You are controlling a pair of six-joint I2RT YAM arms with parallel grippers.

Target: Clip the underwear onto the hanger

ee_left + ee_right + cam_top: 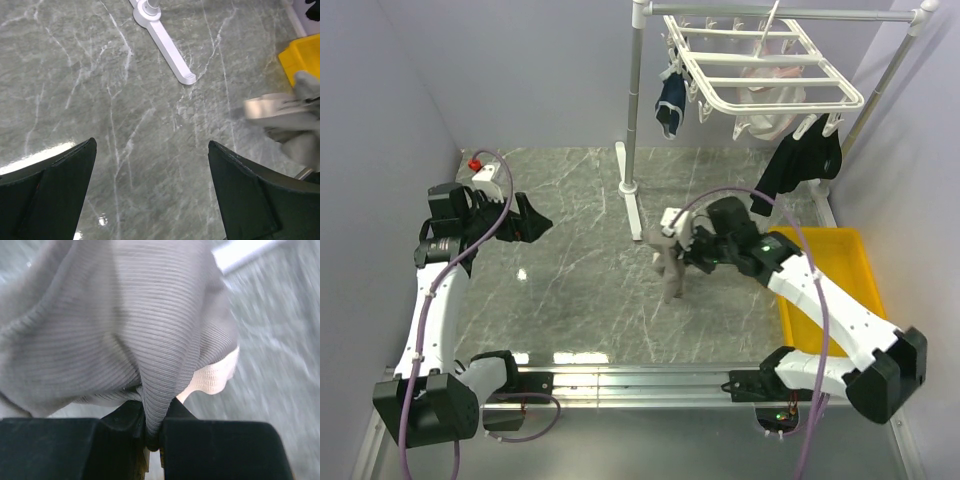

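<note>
Right gripper clamped on taupe ribbed fabric briefs, frame centre, long axis vertical, dangling downward. Left gripper wide, holding nothing.

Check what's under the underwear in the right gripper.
Only bare marble table. The underwear hangs from the right gripper; whether its hem touches the table is unclear, and the spot directly beneath is covered.
</note>
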